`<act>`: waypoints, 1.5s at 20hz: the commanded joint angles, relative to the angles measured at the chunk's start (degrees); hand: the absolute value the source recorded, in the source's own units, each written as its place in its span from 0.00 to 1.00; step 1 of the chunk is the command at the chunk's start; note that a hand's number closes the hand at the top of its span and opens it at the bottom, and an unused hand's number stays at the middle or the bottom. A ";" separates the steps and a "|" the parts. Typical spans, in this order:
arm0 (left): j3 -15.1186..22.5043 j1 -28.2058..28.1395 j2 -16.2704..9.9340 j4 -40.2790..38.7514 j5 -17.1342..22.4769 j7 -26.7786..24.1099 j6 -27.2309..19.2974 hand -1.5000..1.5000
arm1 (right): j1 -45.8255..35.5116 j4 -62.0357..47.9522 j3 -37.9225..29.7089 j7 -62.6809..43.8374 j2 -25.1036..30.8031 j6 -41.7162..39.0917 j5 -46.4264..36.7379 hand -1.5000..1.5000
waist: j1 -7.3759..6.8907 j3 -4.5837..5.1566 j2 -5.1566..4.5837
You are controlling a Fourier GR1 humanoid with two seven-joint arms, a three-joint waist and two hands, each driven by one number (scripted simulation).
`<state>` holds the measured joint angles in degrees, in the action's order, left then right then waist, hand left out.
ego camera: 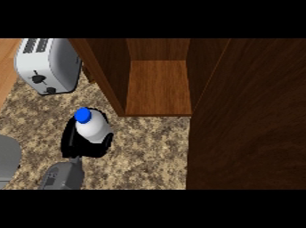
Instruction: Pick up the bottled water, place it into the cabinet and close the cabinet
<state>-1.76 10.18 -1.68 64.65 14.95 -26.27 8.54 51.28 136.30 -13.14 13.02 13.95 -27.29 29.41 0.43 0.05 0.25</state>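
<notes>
While the bottle [93,127] stands upright on the speckled counter [149,151], blue cap [82,115] up, 1 black hand [77,141] is curled round its body, fingers wrapping both sides, so the grasp looks made and the lift is the step in hand. Which arm this is I cannot say for sure; it enters low and left of centre, so I take it for the left hand, and the other hand shows nowhere.

To do the lift well, I would raise the bottle straight up before any sideways travel, keeping the cap level so it does not tilt within the fingers. The open cabinet [157,84] lies up and to the right, its wooden shelf [159,87] bare and facing the bottle. The near left wall of the cabinet sits just beside the bottle's path, so the carry should clear that edge, then go in over the shelf front. The wide open door [254,116] fills the right side; swing room for closing it comes later. The toaster [47,64] stands up and left, apart from the route.
</notes>
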 commanded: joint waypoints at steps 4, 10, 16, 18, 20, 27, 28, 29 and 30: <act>10.41 3.78 1.63 6.36 0.64 5.82 -14.41 1.00 | 4.17 12.63 -0.96 -4.15 0.35 0.68 5.11 0.00 | 0.82 0.03 -0.01; 17.79 10.39 1.67 6.29 3.81 7.12 -25.72 1.00 | 0.35 10.72 -1.81 -4.77 1.28 2.78 6.74 0.00 | 0.78 0.04 -0.20; 19.48 18.33 1.67 0.09 0.82 11.93 -36.93 1.00 | 3.14 10.74 -4.07 -3.18 2.36 0.35 9.84 0.00 | 1.76 0.04 -0.19; 19.52 21.78 1.67 -4.67 1.32 10.88 -36.91 1.00 | -1.96 7.02 -1.20 -4.47 1.32 2.83 7.51 0.00 | 0.97 0.02 -0.48; 21.31 23.90 1.67 -5.17 0.41 14.10 -40.19 1.00 | 0.44 9.68 -3.39 -5.41 3.17 2.40 11.96 0.00 | 1.42 0.04 -0.38; 17.59 30.48 1.67 -18.05 4.71 9.52 -37.95 1.00 | 0.45 8.96 -2.84 -5.45 2.96 2.32 13.01 0.00 | 1.93 0.09 -0.73; 16.08 33.63 1.68 -20.83 5.12 11.17 -37.54 1.00 | 1.94 9.60 -1.90 -4.44 1.83 1.31 10.53 0.00 | 2.42 0.09 -0.71; 12.61 35.07 0.94 -21.43 4.69 11.37 -34.89 1.00 | 2.86 7.71 -3.79 -3.05 2.44 -0.85 11.16 0.00 | 1.88 0.05 -0.53; 14.38 34.84 1.67 -24.17 5.83 8.90 -37.81 1.00 | 2.35 7.97 -4.59 -3.28 3.40 -0.23 13.41 0.00 | 2.84 0.09 -0.83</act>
<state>13.95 42.03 -0.14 46.41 18.88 -15.13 -28.87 50.62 135.10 -15.82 13.04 17.01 -28.51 33.31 2.61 0.11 -0.41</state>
